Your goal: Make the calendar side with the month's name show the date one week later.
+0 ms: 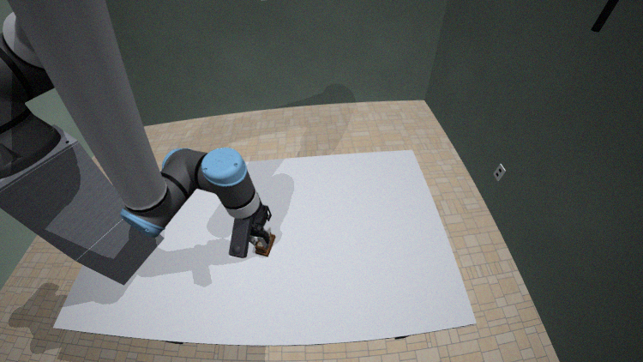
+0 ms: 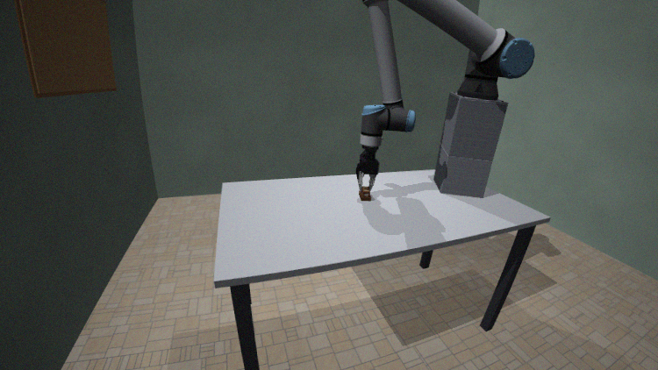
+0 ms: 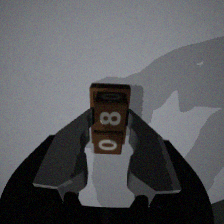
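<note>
Calendar cube showing 8, clamped between gripper fingers, jaws mostly closed on its side faces. Second cube showing 0 sits nearer camera, just below. Tray at far end, brown. All mid-left on white table, under wrist. Likely light, rigid wood, smooth faces, could slip or twist; grip flat opposite sides, centred. Wrist view alone shows digits; top and exterior views give only small brown blob, digits unreadable, month side cannot tell.
</note>
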`<state>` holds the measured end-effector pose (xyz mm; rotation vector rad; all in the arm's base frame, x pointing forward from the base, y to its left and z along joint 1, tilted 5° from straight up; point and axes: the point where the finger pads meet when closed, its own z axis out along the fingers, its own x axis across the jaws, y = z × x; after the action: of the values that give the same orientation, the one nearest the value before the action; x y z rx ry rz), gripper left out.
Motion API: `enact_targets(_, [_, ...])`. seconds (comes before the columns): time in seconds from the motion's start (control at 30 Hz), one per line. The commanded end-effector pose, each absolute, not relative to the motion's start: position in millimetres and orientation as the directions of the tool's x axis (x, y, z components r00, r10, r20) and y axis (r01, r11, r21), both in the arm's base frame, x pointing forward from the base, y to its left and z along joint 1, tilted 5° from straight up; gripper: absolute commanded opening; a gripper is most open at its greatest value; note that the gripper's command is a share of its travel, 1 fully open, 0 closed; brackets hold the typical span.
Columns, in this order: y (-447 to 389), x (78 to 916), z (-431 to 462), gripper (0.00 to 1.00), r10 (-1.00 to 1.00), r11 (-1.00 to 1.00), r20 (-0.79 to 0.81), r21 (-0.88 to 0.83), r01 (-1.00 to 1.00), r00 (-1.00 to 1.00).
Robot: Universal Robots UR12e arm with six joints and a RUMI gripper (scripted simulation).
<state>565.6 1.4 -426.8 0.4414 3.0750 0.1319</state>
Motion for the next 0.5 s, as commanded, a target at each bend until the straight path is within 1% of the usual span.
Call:
enact_targets(0.0, [2.2, 567.2, -426.9, 0.11, 0.281, 0.957, -0.022, 0.089, 0.278, -0.959])
enact_targets(0.23, [2.2, 567.2, -426.9, 0.11, 0.281, 0.957, -0.022, 0.089, 0.278, -0.959])
enact_targets(0.27, [2.2, 567.2, -426.9, 0.15, 0.281, 0.957, -0.022, 0.089, 0.278, -0.959])
enact_targets(0.33, [2.2, 567.2, -426.9, 0.15, 0.281, 0.957, -0.022, 0.089, 0.278, -0.959])
enact_targets(0.37, [2.2, 567.2, -426.9, 0.18, 0.281, 0.957, -0.022, 0.089, 0.278, -0.959])
enact_targets(0.43, [2.2, 567.2, -426.9, 0.18, 0.281, 0.957, -0.022, 0.089, 0.278, -0.959])
enact_targets(0.47, [2.2, 567.2, -426.9, 0.22, 0.281, 0.957, -0.022, 0.089, 0.278, -0.959])
